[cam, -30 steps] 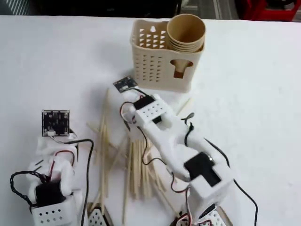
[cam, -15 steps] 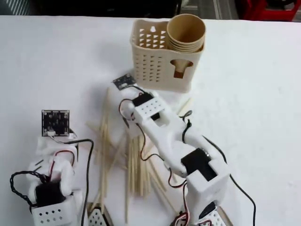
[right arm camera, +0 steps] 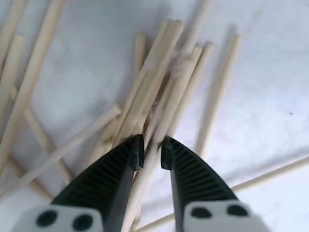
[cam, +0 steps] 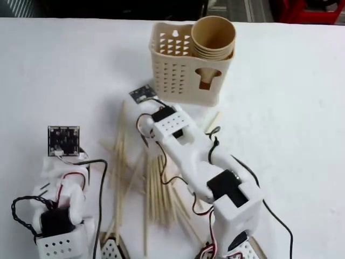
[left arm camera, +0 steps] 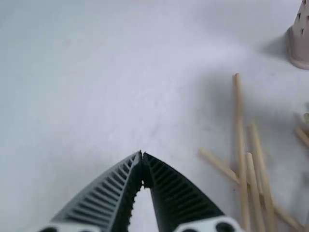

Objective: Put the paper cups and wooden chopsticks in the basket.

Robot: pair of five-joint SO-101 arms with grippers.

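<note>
The right gripper (right arm camera: 150, 152) is pinching light, stiff, probably slippery wooden chopsticks (right arm camera: 169, 92) near the basket (cam: 172, 81), best held mid-length, while the left gripper (left arm camera: 142, 157) is sitting closed and empty.

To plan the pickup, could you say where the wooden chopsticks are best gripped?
Across the middle of the tight bundle of wooden chopsticks, from straight above: they lie flat and nearly parallel there, so the right hand can straddle them crosswise.

The white tabletop (cam: 64, 65) is lying under soft light; past its far edge a red object (cam: 310, 11) is sitting in shadow.
</note>
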